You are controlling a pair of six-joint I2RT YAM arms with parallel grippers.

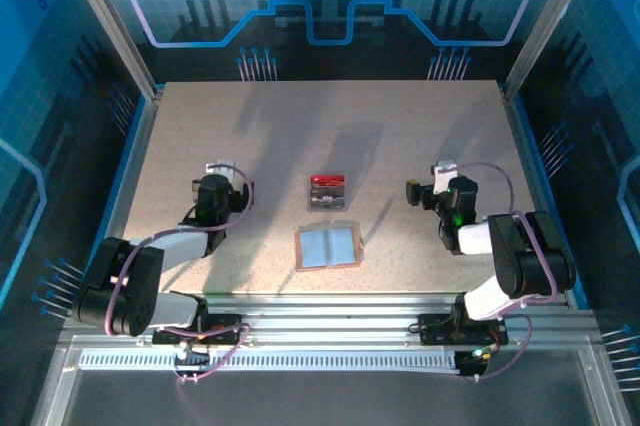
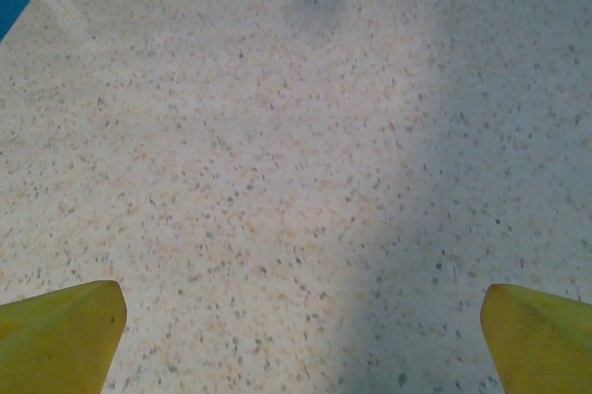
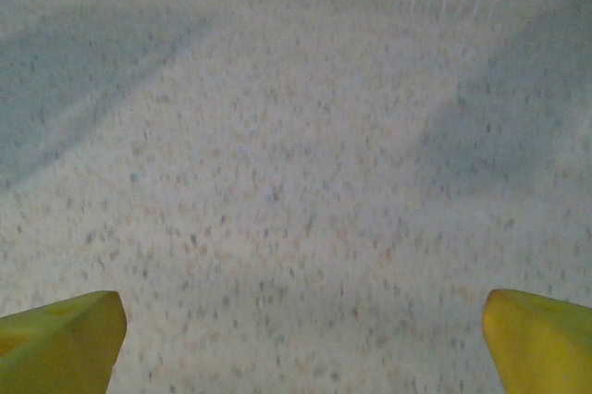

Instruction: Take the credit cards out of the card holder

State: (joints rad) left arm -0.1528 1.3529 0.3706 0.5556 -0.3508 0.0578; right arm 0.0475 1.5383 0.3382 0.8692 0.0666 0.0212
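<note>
Card holder [image 1: 327,246] lies open and flat at lower centre of the top view, pale blue insides up. A small box [image 1: 327,191], red and dark, sits just above it, apart. Left gripper [image 2: 301,343] and right gripper [image 3: 301,343] are both spread wide, gripping nothing, over bare table [image 2: 277,153].

Bright table, dim blue surround, one soft wrist view.
From above you get the table [image 1: 200,146] brightly lit while the walls [image 1: 60,146] around it stay dark and blue-tinted. Long soft shadows run across it toward the far edge, so your light falls from overhead on the near side. Your left wrist view is crisp, every speckle sharp, with a broad shadow dimming its right half. Your right wrist view is blurred, the speckle smeared, with grey shadow bands across the upper corners, and the yellow fingertips [image 3: 57,343] of the right gripper [image 3: 298,348] look soft.
</note>
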